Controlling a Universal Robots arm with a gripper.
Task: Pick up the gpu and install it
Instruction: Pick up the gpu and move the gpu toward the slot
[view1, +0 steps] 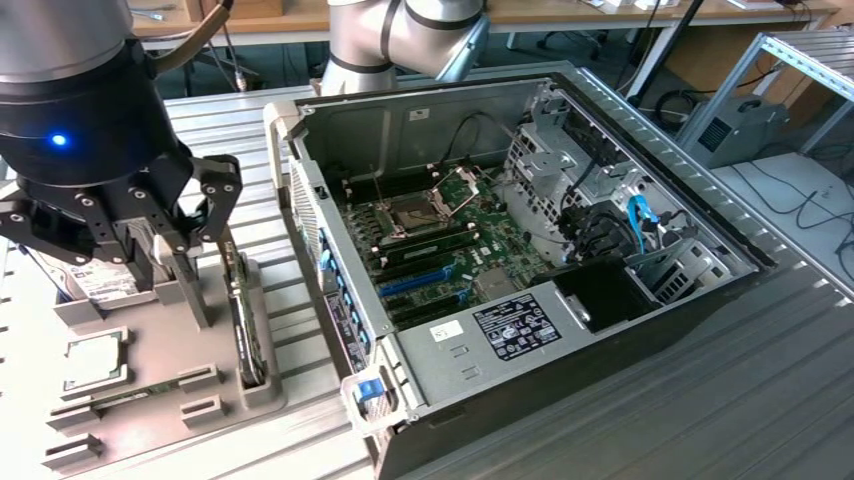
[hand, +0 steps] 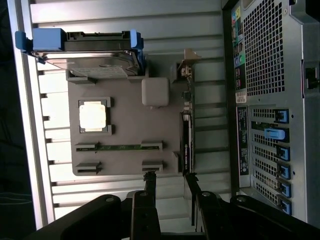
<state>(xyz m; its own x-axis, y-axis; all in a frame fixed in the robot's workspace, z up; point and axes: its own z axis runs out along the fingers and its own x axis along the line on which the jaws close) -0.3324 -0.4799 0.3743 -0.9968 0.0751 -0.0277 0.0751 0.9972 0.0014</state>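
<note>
Gripper (hand: 170, 176) open, jaws spread and holding nothing, hanging above the grey parts tray (hand: 130, 125) at 9 o'clock in the exterior view, well apart from the open PC case (view1: 400, 130) at centre. The gpu (hand: 186, 145) stands on its long edge in slots along the tray's 3 o'clock rim, the side nearest the case, a narrow strip of ribbed table (hand: 210, 125) between them. Card sits in line with one fingertip (hand: 191, 180), not centred in the gap; hard drive (hand: 90, 55) and CPU (hand: 93, 116) share the tray, apart from the card.
</note>
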